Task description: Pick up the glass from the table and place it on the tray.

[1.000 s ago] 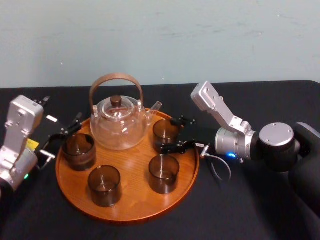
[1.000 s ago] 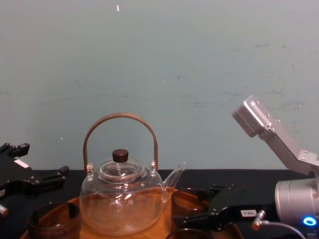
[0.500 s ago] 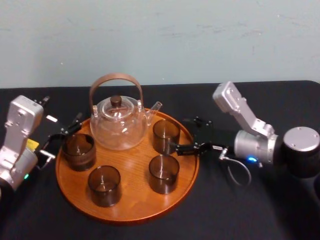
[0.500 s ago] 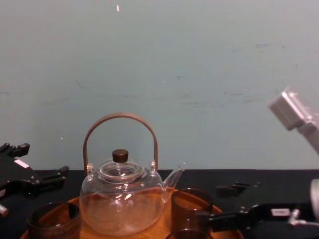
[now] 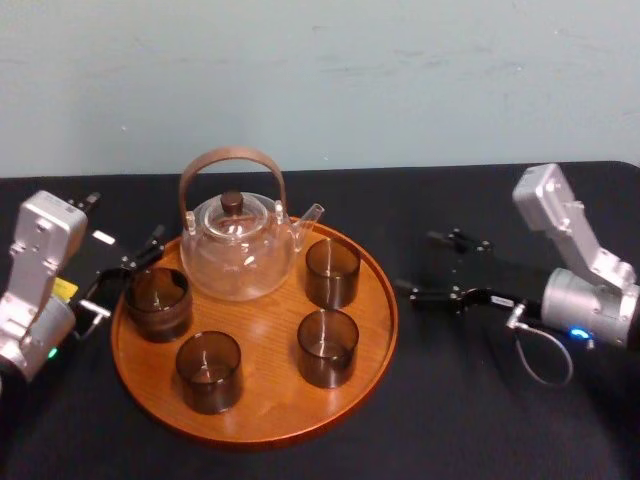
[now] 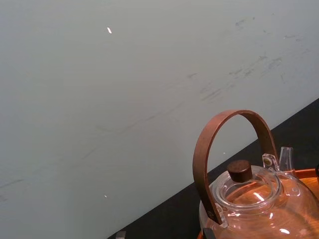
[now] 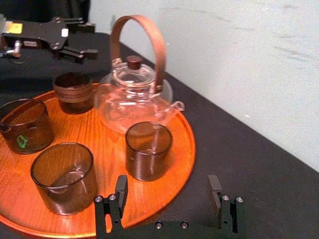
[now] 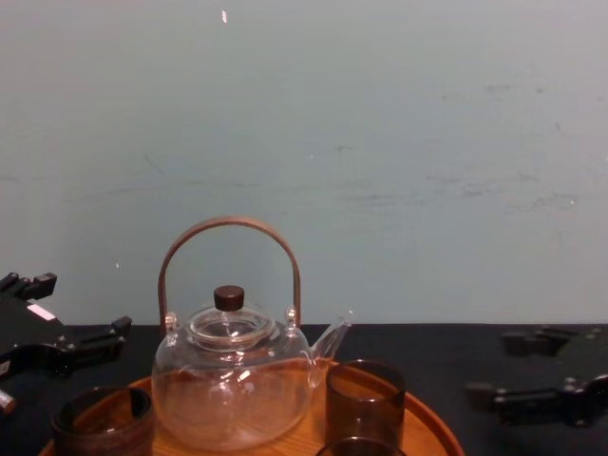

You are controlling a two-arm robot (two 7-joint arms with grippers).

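The glass, a smoky brown tumbler, stands upright on the round wooden tray next to the teapot's spout. It also shows in the right wrist view, glass, and in the chest view, glass. My right gripper hangs open and empty over the black table to the right of the tray, apart from the glass. Its fingers frame the glass from a distance. My left gripper is open and empty at the tray's left edge.
A clear glass teapot with a brown arched handle sits at the back of the tray. Three more smoky glasses stand on the tray too. Black cloth covers the table, and a pale wall rises behind it.
My right gripper has drawn back to the right, off the tray and away from the glass by the spout, which stays standing there. The left arm has not moved.
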